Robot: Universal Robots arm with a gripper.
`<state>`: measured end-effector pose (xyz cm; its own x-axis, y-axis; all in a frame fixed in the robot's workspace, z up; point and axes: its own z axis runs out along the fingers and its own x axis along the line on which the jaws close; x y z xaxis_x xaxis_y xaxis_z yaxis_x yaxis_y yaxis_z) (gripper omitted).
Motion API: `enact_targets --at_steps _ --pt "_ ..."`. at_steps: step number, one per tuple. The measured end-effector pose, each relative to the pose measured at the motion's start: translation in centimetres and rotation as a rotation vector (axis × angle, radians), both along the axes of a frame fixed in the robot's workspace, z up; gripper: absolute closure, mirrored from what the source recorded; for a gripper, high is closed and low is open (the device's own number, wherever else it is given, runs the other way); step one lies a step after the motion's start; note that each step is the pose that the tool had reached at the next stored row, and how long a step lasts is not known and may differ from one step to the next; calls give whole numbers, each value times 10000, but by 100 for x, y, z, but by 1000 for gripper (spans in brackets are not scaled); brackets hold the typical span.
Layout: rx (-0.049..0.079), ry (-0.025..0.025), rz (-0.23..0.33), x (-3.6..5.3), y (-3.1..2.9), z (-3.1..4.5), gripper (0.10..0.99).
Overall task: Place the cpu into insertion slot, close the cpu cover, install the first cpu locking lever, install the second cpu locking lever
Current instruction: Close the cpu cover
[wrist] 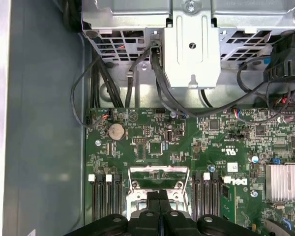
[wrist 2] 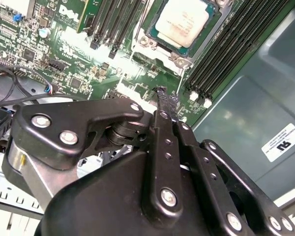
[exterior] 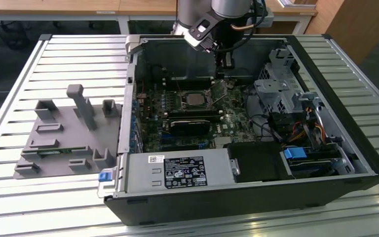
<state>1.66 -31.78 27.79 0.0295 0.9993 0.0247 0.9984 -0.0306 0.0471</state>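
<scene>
Currently, the gripper [wrist 2: 163,93] is the nearest item to the wrist cameras. In both wrist views its two black fingers are pressed flat together, with nothing pinched between them. The fingertips hang low over the green circuit board [wrist: 152,142], at one end of the insertion slot [wrist 2: 152,43].

Just beyond the fingertips in the first wrist view is the cpu cover [wrist: 157,170], a shiny frame with a cut-out window. It appears strongly foreshortened, and in the exterior view it shows as a bright tilted plate [exterior: 220,87] directly under the gripper [exterior: 224,74]. On that evidence the cover is judged to be raised on its hinge rather than lying flat. Whether the fingertips touch it cannot be determined.

Further out in the second wrist view, the cpu [wrist 2: 182,22] sits squarely in the insertion slot. Its silvery-tan top is uncovered and a green margin shows around it. Long black memory slots [wrist 2: 236,44] run along both sides of the socket.

Status, as a judgement:
- Step one, cpu placement, appears complete.
- Step two, closing the cover, is not yet complete.
- Steps three and four: the locking levers are too thin to identify with confidence, and neither is seen latched over the cover, so both are taken as outstanding.

Farthest from the gripper, a grey metal drive cage [wrist: 191,44] with cabling borders the board inside the open computer case [exterior: 242,197].
</scene>
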Motion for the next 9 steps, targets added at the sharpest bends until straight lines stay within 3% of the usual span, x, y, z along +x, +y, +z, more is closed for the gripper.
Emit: enact_targets --at_steps 9 --pt "0 0 0 64 0 0 980"
